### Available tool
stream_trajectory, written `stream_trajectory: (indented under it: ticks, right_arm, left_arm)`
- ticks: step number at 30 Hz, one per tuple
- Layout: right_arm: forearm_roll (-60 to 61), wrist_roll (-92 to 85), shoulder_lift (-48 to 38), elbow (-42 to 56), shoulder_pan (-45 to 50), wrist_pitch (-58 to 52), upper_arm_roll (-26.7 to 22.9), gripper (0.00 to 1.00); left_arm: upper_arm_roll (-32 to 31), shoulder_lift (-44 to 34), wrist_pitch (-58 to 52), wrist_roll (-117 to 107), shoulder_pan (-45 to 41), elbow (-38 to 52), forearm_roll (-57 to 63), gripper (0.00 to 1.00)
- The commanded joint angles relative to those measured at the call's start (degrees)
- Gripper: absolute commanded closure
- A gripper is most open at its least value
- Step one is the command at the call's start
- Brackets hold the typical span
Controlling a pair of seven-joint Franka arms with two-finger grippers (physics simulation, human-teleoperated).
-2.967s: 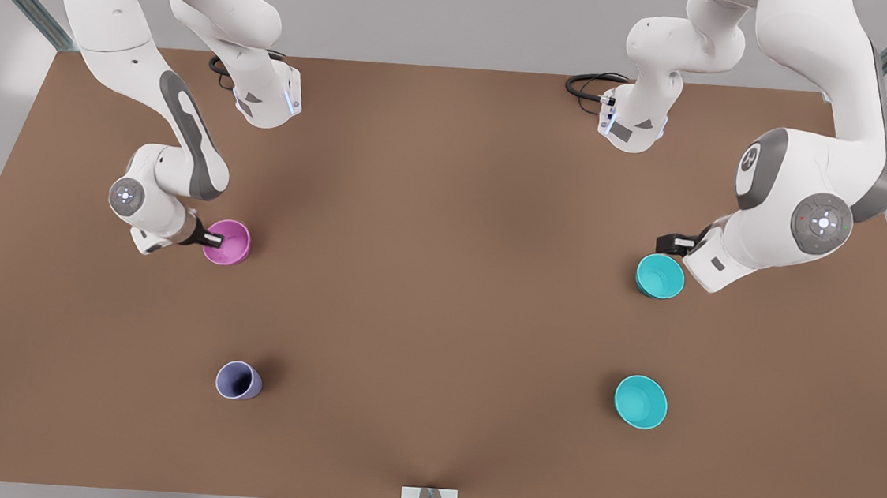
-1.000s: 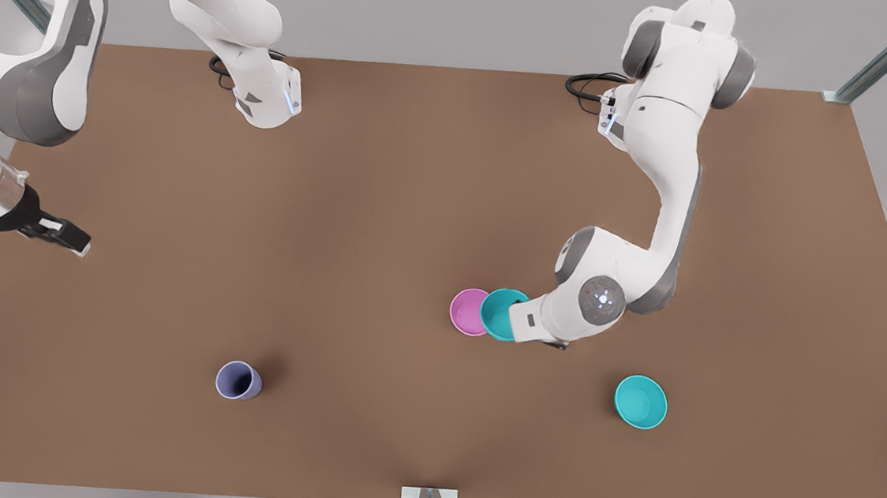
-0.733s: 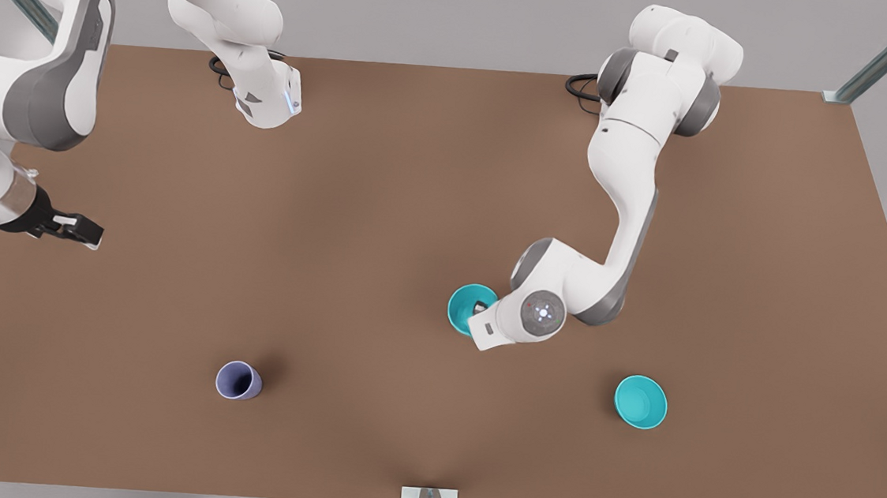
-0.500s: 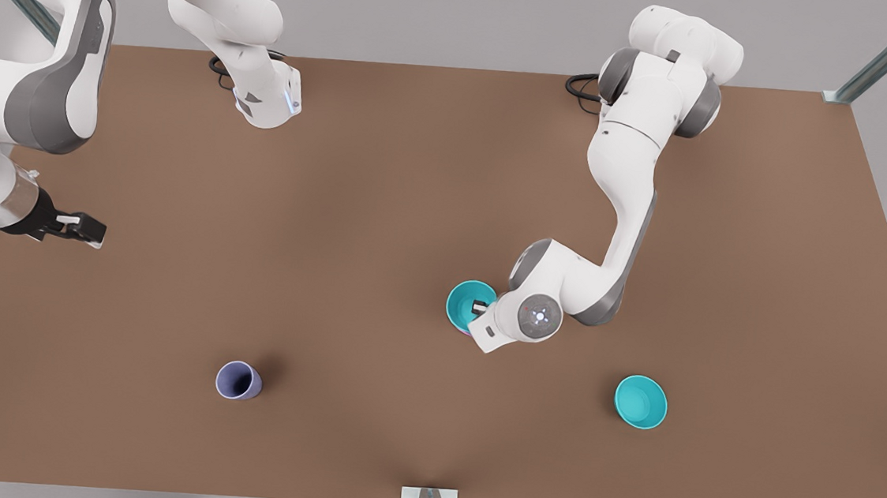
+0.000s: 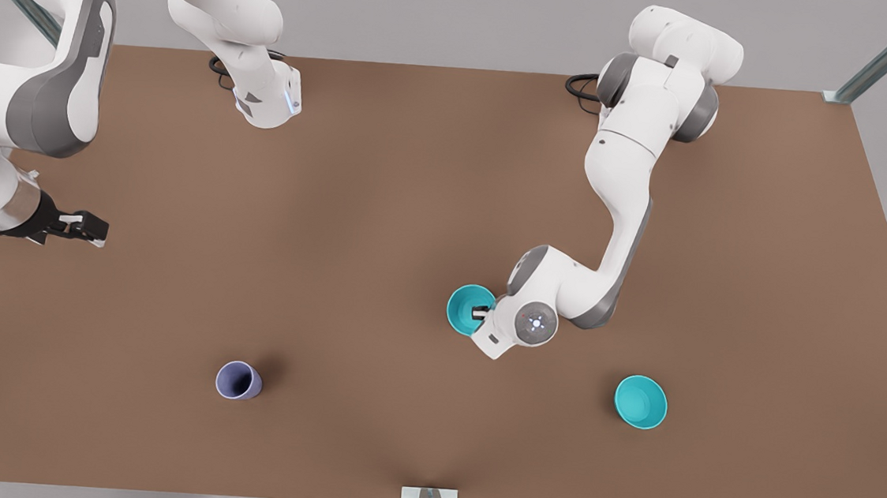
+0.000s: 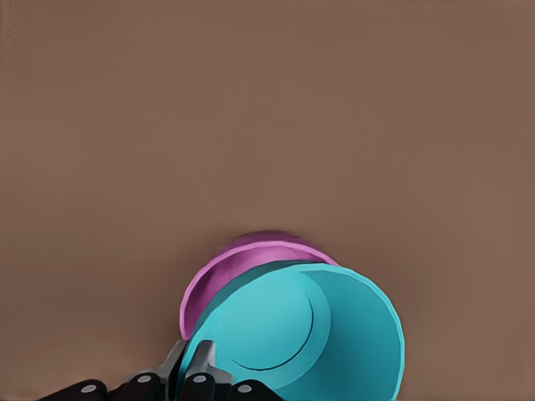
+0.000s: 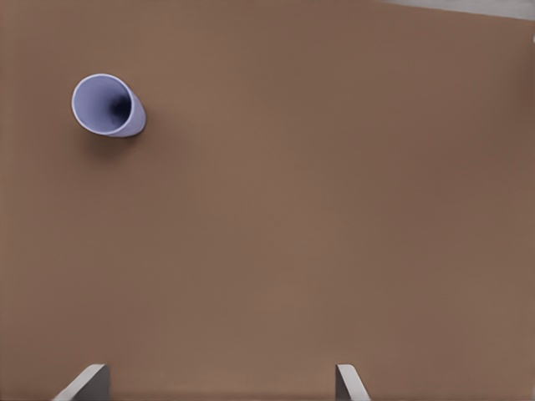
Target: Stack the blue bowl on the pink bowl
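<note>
- We find the left claw (image 5: pixel 478 313) near the middle of the brown surface (image 5: pixel 382 220), fingers (image 6: pixel 196 376) clamped on the rim of the blue bowl (image 5: pixel 469 309).
- In the left wrist view, we see the blue bowl (image 6: pixel 305 334) sitting tilted in the pink bowl (image 6: pixel 226 271), whose rim shows past it.
- We note the right claw (image 5: pixel 85 227) held above the surface's edge at the front view's left, waiting, fingers spread wide with nothing between them.
- We record a second teal bowl (image 5: pixel 640 402) and a purple cup (image 5: pixel 237 381), well apart.
</note>
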Motion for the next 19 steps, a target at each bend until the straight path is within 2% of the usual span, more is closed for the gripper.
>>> stream_trajectory:
  ticks: [1, 2, 3, 4, 6, 9, 10, 12, 15, 16, 19]
  right_arm:
    - [0.1, -3.8, -0.1, 0.1, 0.0, -0.1, 0.0, 0.00]
    - [0.0, -3.8, 0.0, 0.1, -0.1, -0.1, 0.0, 0.00]
    - [0.1, -3.8, -0.1, 0.1, -0.1, -0.1, 0.0, 0.00]
    - [0.1, -3.8, 0.0, 0.1, -0.1, -0.1, 0.0, 0.00]
    - [0.0, -3.8, 0.0, 0.1, -0.1, -0.1, 0.0, 0.00]
    - [0.0, -3.8, 0.0, 0.1, -0.1, -0.1, 0.0, 0.00]
    - [0.0, -3.8, 0.0, 0.1, -0.1, -0.1, 0.0, 0.00]
    - [0.1, -3.8, 0.0, 0.1, 0.0, -0.1, 0.0, 0.00]
    - [0.0, -3.8, 0.0, 0.1, -0.1, -0.1, 0.0, 0.00]
    - [0.0, -3.8, 0.0, 0.1, -0.1, -0.1, 0.0, 0.00]
    - [0.0, -3.8, 0.0, 0.1, -0.1, -0.1, 0.0, 0.00]
  left_arm:
    - [-0.1, -0.1, 0.4, -9.1, 0.1, -0.3, -0.1, 0.79]
    - [-0.2, -0.2, 0.4, -9.1, 0.3, -0.4, -0.1, 0.79]
    - [-0.2, -0.2, 0.3, -9.0, 0.3, -0.4, -0.1, 0.22]
    - [-0.2, -0.2, 0.2, -9.0, 0.3, -0.6, -0.1, 0.00]
    - [-0.6, -1.3, -2.5, -8.8, 1.5, -1.3, 0.2, 0.00]
    - [-0.2, -14.7, -27.2, -8.8, 6.0, -0.5, 8.8, 0.00]
    - [0.4, -17.8, -32.0, -8.8, 7.0, 0.9, 9.4, 0.00]
    - [0.6, -23.5, -33.9, -4.3, 9.1, 1.4, 9.4, 0.00]
    - [0.6, -30.6, -36.0, 34.7, 13.7, 0.4, 16.6, 0.00]
    - [-1.4, -38.0, -29.7, 36.2, 16.8, -9.3, 17.0, 0.00]
    - [-1.5, -37.9, -30.0, 35.8, 16.0, -9.3, 17.5, 0.00]
